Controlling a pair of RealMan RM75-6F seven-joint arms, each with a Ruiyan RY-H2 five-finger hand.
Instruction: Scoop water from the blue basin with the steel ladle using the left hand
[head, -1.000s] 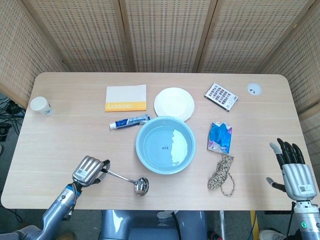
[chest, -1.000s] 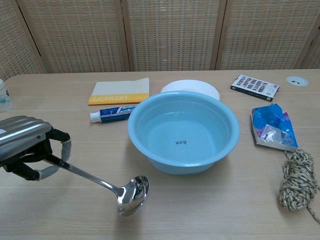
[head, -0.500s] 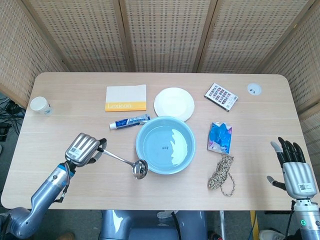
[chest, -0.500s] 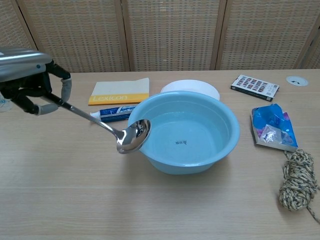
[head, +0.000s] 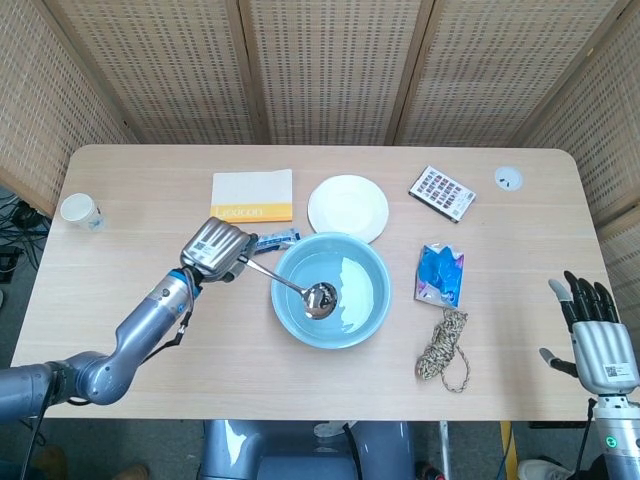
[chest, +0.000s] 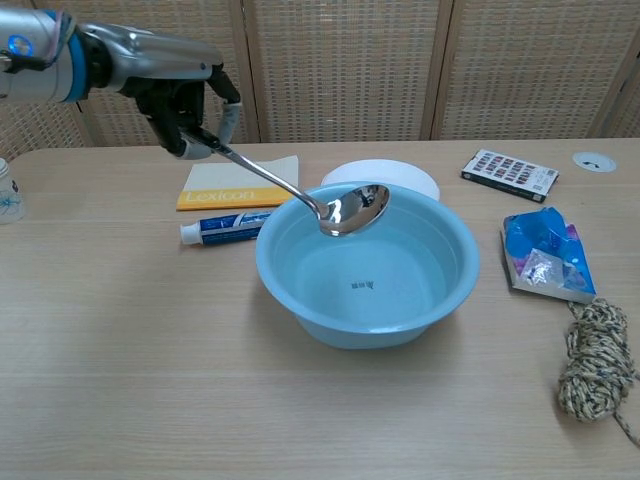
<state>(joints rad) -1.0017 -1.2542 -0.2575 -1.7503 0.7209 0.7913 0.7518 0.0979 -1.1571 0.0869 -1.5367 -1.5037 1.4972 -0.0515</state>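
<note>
The blue basin (head: 288, 315) (chest: 290, 290) stands mid-table with clear water in it. My left hand (head: 214, 250) (chest: 187, 103) grips the handle of the steel ladle (head: 300, 288) (chest: 300, 196). It holds the ladle above the basin's left side, handle sloping down to the right. The ladle's bowl (head: 320, 300) (chest: 353, 208) hangs over the water, above the rim in the chest view. At the table's lower right corner my right hand (head: 596, 337) is open, fingers spread, holding nothing; the chest view does not show it.
A toothpaste tube (chest: 222, 229) and a yellow-edged Lexicon book (head: 252, 194) lie left of the basin. A white plate (head: 348, 207) is behind it. A blue packet (head: 440, 273), a rope bundle (head: 444, 347), a card box (head: 442, 192) and a paper cup (head: 80, 211) are around.
My left hand lifted the ladle off the table and carried it up and right. Its bowl went from the table in front of the basin's left side to over the water. The right hand barely moved.
</note>
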